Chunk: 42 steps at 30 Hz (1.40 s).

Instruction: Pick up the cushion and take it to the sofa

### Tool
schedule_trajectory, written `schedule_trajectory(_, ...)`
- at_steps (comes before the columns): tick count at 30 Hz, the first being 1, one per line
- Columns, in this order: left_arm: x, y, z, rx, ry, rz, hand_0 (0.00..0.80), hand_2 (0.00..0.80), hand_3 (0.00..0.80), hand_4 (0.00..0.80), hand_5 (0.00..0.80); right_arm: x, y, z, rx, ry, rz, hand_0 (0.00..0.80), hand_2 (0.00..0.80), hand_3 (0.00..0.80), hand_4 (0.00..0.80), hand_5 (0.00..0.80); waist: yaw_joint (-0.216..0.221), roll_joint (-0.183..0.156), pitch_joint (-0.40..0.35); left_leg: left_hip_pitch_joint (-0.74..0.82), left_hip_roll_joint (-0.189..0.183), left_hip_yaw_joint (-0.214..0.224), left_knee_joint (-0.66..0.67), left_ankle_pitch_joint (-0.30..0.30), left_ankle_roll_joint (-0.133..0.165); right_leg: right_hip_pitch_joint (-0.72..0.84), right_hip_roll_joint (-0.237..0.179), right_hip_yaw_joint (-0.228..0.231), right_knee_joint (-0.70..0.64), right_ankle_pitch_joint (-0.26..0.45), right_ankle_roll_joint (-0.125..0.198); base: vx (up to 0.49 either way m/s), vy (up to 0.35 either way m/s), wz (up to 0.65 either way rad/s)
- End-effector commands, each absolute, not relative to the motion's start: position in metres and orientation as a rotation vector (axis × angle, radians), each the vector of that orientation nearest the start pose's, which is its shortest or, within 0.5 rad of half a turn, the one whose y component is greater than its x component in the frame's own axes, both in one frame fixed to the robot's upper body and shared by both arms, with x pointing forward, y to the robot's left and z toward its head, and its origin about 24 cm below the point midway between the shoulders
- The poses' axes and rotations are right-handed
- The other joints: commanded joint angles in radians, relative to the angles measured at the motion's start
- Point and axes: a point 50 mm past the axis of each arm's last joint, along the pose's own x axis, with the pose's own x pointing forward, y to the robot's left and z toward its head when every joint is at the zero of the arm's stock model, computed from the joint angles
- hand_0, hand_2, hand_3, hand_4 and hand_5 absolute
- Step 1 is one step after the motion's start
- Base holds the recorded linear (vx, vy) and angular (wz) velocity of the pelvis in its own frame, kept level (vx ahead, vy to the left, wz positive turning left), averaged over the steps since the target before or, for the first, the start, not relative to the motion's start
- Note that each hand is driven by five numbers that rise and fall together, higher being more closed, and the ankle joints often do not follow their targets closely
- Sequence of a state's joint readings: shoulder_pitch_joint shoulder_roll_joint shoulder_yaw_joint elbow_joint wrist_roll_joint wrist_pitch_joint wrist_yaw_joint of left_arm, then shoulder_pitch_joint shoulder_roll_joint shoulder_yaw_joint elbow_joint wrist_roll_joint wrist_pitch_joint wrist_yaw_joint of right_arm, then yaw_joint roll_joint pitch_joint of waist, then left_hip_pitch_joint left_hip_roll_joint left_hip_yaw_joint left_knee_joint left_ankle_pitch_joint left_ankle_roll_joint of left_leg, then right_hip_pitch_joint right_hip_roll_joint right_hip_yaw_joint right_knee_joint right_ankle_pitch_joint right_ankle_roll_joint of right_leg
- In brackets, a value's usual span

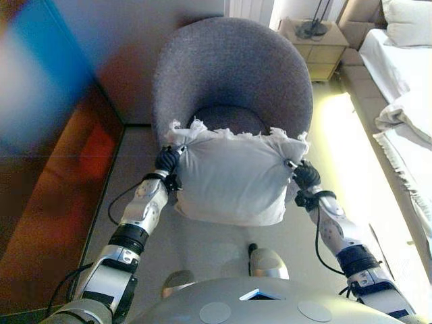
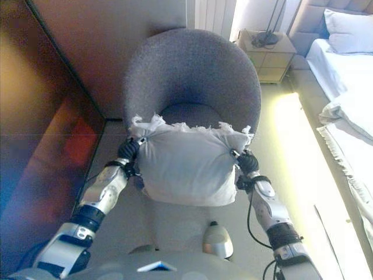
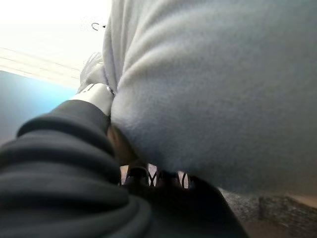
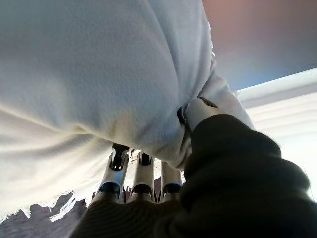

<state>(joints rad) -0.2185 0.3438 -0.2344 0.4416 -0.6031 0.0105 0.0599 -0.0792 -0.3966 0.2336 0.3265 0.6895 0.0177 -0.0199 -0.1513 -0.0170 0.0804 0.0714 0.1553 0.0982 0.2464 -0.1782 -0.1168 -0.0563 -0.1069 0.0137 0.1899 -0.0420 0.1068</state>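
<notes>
A pale grey cushion with frayed white edging point(image 1: 229, 179) is held between my two hands, in front of a round grey armchair point(image 1: 229, 74) and over its seat front. My left hand point(image 1: 167, 162) grips the cushion's upper left corner. My right hand point(image 1: 305, 174) grips its upper right corner. In the left wrist view the cushion point(image 3: 213, 89) bulges over my fingers, with the thumb pressed into its side. In the right wrist view my fingers point(image 4: 141, 181) lie under the cushion point(image 4: 99, 64) and the thumb pinches its corner.
A dark wooden wall panel point(image 1: 54, 189) runs along the left. A light nightstand point(image 1: 317, 44) stands behind the armchair to the right. A bed with white linen point(image 1: 405, 88) fills the right side, with a strip of floor point(image 1: 344, 148) between it and the chair.
</notes>
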Motion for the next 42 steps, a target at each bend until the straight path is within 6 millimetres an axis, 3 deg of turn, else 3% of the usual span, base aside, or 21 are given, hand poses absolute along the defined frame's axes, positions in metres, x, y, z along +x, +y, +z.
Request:
schedule_trajectory(1, 0.298, 0.173, 0.038, -0.242, 0.1, -0.118, 0.8, 0.8, 0.8, 0.8, 0.8, 0.283, -0.174, 0.043, 0.292, 0.068, 0.186, 0.8, 0.8, 0.8, 0.8, 0.8, -0.007, -0.017, -0.064, 0.067, 0.041, 0.061, 0.271, 0.208, 0.006, -0.084, -0.007, 0.003, -0.088, 0.15, -0.02, 0.203, -0.172, 0.22)
schedule_trajectory(4, 0.298, 0.166, 0.036, -0.254, 0.101, -0.135, 0.8, 0.8, 0.8, 0.8, 0.8, 0.28, -0.176, 0.039, 0.283, 0.069, 0.18, 0.8, 0.8, 0.8, 0.8, 0.8, -0.003, -0.027, -0.057, 0.005, 0.07, 0.084, 0.302, 0.2, 0.019, -0.048, -0.001, -0.022, -0.085, 0.126, -0.041, 0.166, -0.068, 0.24)
schedule_trajectory(8, 0.298, 0.158, 0.034, -0.249, 0.105, -0.179, 0.8, 0.8, 0.8, 0.8, 0.8, 0.278, -0.18, 0.037, 0.269, 0.092, 0.171, 0.8, 0.8, 0.8, 0.8, 0.8, 0.008, -0.015, -0.051, 0.005, 0.09, 0.088, 0.078, 0.232, 0.016, 0.015, 0.022, -0.04, -0.089, 0.07, -0.034, 0.149, 0.094, 0.29)
schedule_trajectory(13, 0.303, 0.148, 0.034, -0.249, 0.098, -0.192, 0.8, 0.8, 0.8, 0.8, 0.8, 0.28, -0.182, 0.033, 0.283, 0.136, 0.182, 0.8, 0.8, 0.8, 0.8, 0.8, 0.062, 0.013, -0.018, -0.098, 0.033, -0.024, -0.197, 0.304, -0.018, 0.118, 0.037, -0.019, -0.11, 0.002, -0.011, 0.189, 0.135, 0.29)
schedule_trajectory(15, 0.301, 0.147, 0.033, -0.239, 0.093, -0.188, 0.8, 0.8, 0.8, 0.8, 0.8, 0.28, -0.176, 0.032, 0.301, 0.145, 0.19, 0.8, 0.8, 0.8, 0.8, 0.8, 0.1, 0.022, -0.001, -0.181, 0.004, -0.076, -0.25, 0.35, -0.022, 0.17, 0.056, 0.01, -0.122, -0.023, -0.019, 0.266, 0.119, 0.12)
schedule_trajectory(18, 0.297, 0.152, 0.031, -0.228, 0.088, -0.186, 0.8, 0.8, 0.8, 0.8, 0.8, 0.281, -0.169, 0.029, 0.308, 0.15, 0.198, 0.8, 0.8, 0.8, 0.8, 0.8, 0.135, 0.025, 0.016, -0.245, -0.022, -0.102, -0.265, 0.366, -0.018, 0.23, 0.059, 0.043, -0.122, -0.061, -0.026, 0.253, 0.143, -0.55)
schedule_trajectory(23, 0.301, 0.159, 0.036, -0.201, 0.072, -0.197, 0.8, 0.8, 0.8, 0.8, 0.8, 0.283, -0.167, 0.03, 0.332, 0.121, 0.169, 0.8, 0.8, 0.8, 0.8, 0.8, 0.134, 0.037, 0.022, -0.236, -0.018, -0.054, -0.153, 0.273, 0.007, 0.22, 0.0, 0.003, -0.035, -0.111, 0.002, 0.182, 0.193, -0.74)
schedule_trajectory(26, 0.305, 0.165, 0.04, -0.183, 0.062, -0.196, 0.8, 0.8, 0.8, 0.8, 0.8, 0.28, -0.169, 0.029, 0.352, 0.112, 0.163, 0.8, 0.8, 0.8, 0.8, 0.8, 0.138, 0.023, 0.01, -0.244, -0.037, -0.047, -0.097, 0.23, 0.028, 0.217, -0.039, -0.017, -0.023, -0.097, 0.027, 0.185, 0.126, -0.29)
schedule_trajectory(30, 0.31, 0.165, 0.046, -0.161, 0.056, -0.191, 0.8, 0.8, 0.8, 0.8, 0.8, 0.282, -0.158, 0.033, 0.377, 0.087, 0.167, 0.8, 0.8, 0.8, 0.8, 0.8, 0.16, 0.008, -0.01, -0.259, -0.066, -0.036, -0.075, 0.204, 0.055, 0.178, -0.084, -0.061, -0.002, -0.068, 0.055, 0.124, 0.112, -0.12)
schedule_trajectory(38, 0.303, 0.172, 0.041, -0.17, 0.092, -0.169, 0.8, 0.8, 0.8, 0.8, 0.8, 0.277, -0.15, 0.024, 0.402, 0.119, 0.137, 0.8, 0.8, 0.8, 0.8, 0.8, 0.208, -0.003, -0.029, -0.224, -0.098, 0.071, -0.071, 0.15, 0.099, 0.119, -0.177, -0.218, 0.13, 0.025, 0.048, 0.127, 0.14, -0.54)
schedule_trajectory(42, 0.301, 0.17, 0.038, -0.172, 0.106, -0.17, 0.8, 0.8, 0.8, 0.8, 0.8, 0.268, -0.156, 0.013, 0.375, 0.145, 0.136, 0.8, 0.8, 0.8, 0.8, 0.8, 0.196, -0.006, -0.039, -0.175, -0.11, 0.068, -0.091, 0.143, 0.082, 0.1, -0.225, -0.208, 0.009, 0.091, 0.054, 0.165, -0.023, -0.58)
